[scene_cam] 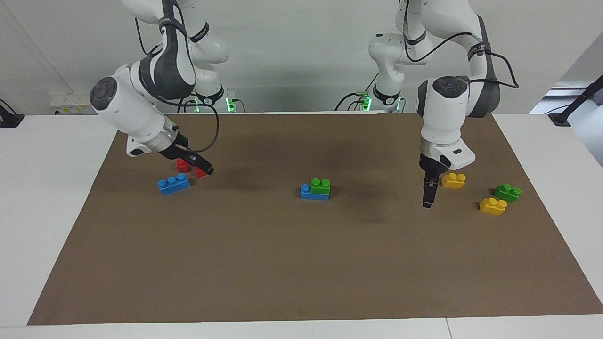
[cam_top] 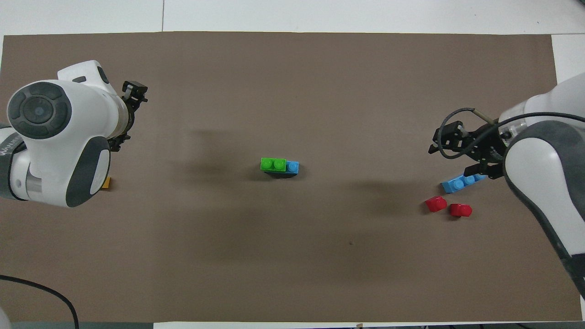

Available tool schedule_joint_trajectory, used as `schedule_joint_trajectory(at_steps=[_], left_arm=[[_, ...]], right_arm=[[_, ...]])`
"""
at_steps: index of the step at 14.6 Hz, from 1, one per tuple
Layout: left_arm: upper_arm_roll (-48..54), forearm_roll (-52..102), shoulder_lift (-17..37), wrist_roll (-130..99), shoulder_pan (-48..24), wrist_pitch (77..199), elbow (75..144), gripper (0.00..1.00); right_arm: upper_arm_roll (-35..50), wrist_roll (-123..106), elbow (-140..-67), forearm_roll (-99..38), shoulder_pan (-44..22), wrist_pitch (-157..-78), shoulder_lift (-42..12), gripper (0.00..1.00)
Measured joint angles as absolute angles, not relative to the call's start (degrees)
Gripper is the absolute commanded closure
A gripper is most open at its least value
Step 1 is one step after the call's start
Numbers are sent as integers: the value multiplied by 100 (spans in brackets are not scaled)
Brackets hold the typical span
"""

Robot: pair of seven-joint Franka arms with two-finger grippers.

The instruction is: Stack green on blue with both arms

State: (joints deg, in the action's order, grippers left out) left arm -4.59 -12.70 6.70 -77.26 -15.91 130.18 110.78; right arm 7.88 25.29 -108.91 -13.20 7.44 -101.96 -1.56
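At the middle of the mat a green brick (scene_cam: 320, 185) (cam_top: 273, 164) sits on a blue brick (scene_cam: 309, 193) (cam_top: 292, 167), covering two of its studs and leaving the one at the right arm's end bare. My right gripper (scene_cam: 207, 169) (cam_top: 445, 137) hangs tilted and open over a second blue brick (scene_cam: 174, 183) (cam_top: 461, 183), holding nothing. My left gripper (scene_cam: 427, 202) (cam_top: 135, 91) points down, open and empty, well above the mat beside a yellow brick (scene_cam: 453, 180). A second green brick (scene_cam: 507, 192) lies at the left arm's end.
Two small red bricks (scene_cam: 183, 165) (cam_top: 436, 204) lie beside the second blue brick, nearer to the robots. Another yellow brick (scene_cam: 492, 206) lies next to the loose green one. The brown mat (scene_cam: 301, 273) covers the white table.
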Motion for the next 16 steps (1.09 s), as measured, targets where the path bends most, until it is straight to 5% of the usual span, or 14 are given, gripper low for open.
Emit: schedule_joint_trajectory(at_steps=[6, 16], left_arm=[[-482, -1133, 601, -5704, -1377, 12035, 10598, 0], [-498, -503, -342, -1536, -930, 10161, 10221, 0]], right_arm=[[811, 435, -10382, -225, 781, -8892, 774, 0], [843, 298, -9729, -42, 779, -8675, 301, 0]])
